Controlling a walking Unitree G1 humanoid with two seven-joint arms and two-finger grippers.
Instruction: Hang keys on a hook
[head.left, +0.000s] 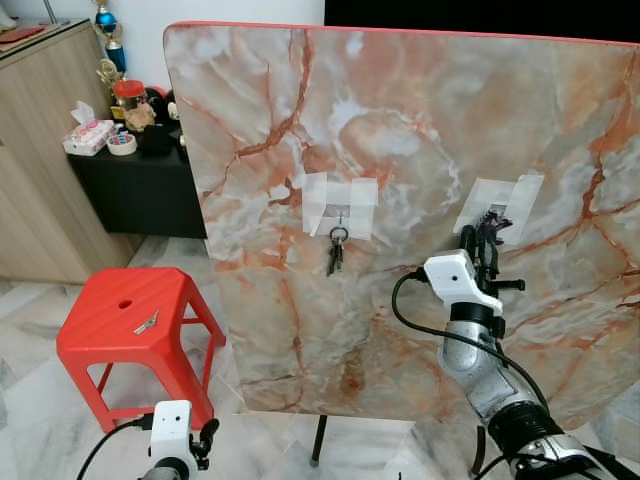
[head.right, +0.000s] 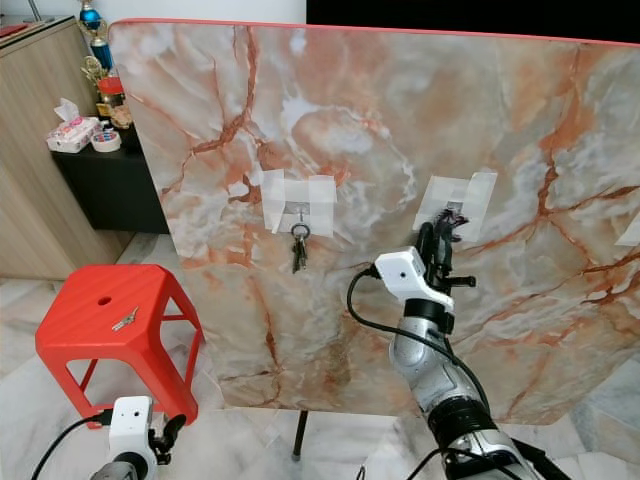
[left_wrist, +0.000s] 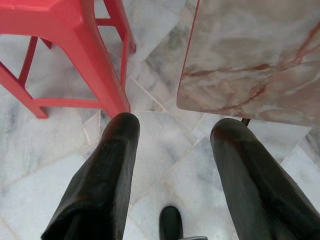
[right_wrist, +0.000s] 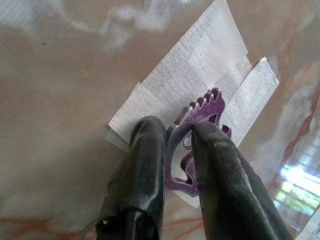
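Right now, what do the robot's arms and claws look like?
The right arm is jointed silver metal with a white wrist block, a looping black cable and a right claw of two long black fingers. The left claw has the same black fingers, white block and black cable.

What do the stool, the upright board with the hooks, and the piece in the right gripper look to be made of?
Stool: moulded red plastic, smooth with a slight sheen. Board: a glossy marble-patterned slab with a red edge; real stone or printed laminate, cannot tell. Purple piece, held by the right gripper against white tape: thin, flat, toothed, apparently metal with a speckled coating.
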